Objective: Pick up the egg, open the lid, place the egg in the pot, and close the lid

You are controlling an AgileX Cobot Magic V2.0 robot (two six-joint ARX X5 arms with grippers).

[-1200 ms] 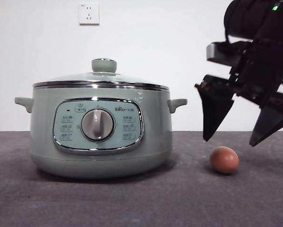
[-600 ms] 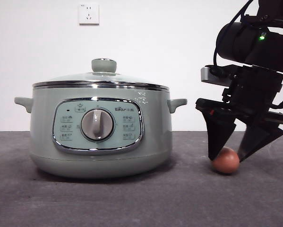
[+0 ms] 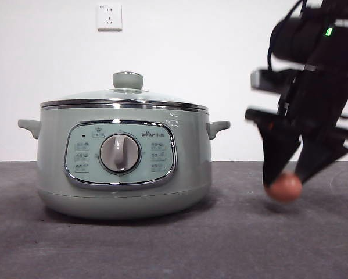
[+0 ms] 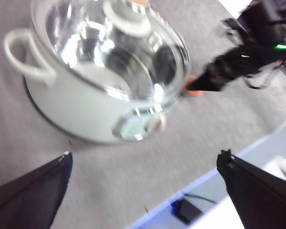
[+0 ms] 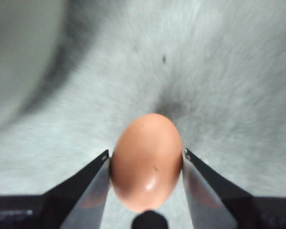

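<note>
Your right gripper has its two black jaws pressed on the sides of the egg, one on each side of its fat middle. The egg's long way points out from the wrist, along the jaws, so they squeeze it across its short way. That is a good hold for a round, slippery thing.

In the front view the egg hangs at the tips of the right gripper, just above the grey table and off to one side of the pot. There is a soft shadow on the table under it, so I think it is lifted a tiny bit (the picture is blurry there, so it is hard to be sure).

The lid sits flat on the pot, with its green knob on top. So the egg cannot go in yet.

Your left gripper has its jaws wide apart and holds nothing. It hangs high over the table in front of the pot, looking down at the lid and the knob. It is the free one, and the knob lies ahead of it, so I think the lid is its job. The egg must wait beside the pot until the lid comes off.
</note>
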